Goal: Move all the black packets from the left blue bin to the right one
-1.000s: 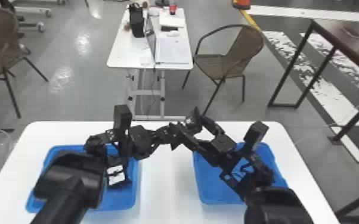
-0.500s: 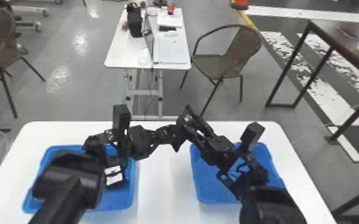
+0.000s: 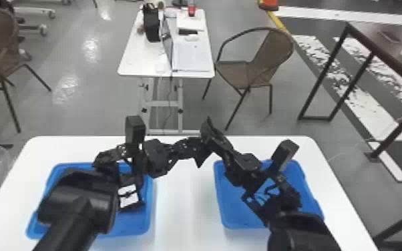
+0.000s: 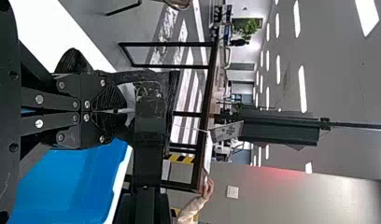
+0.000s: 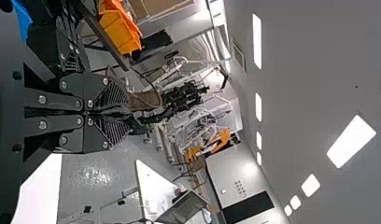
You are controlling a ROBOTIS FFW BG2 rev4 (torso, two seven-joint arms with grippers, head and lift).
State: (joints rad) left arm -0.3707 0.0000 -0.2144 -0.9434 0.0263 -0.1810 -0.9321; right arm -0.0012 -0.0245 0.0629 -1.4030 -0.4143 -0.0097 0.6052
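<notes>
Head view: the left gripper [image 3: 195, 147] and the right gripper [image 3: 211, 135] meet above the white table [image 3: 183, 213], between the left blue bin [image 3: 133, 223] and the right blue bin [image 3: 230, 213]. A dark pointed piece [image 3: 201, 161] hangs just below where they meet; whether it is a packet or part of a finger, I cannot tell. A white patch [image 3: 128, 197] edged in black shows over the left bin, beside the left arm; it may be a packet's label, but the arm overlaps it too much to say.

Left wrist view: the left gripper [image 4: 121, 111] has its fingers nearly together, with a thin light slit between them. A crinkled black sheet [image 4: 170, 83], which looks like a black packet, shows just beyond and to one side of the fingertips, partly behind a black block [image 4: 149, 116]. I cannot tell which gripper has hold of it.

Right wrist view: the right gripper [image 5: 122, 113] also has its fingers drawn close, a thin dark strip [image 5: 115, 112] lying between the pads. It could be the packet's edge; I cannot tell.
</notes>
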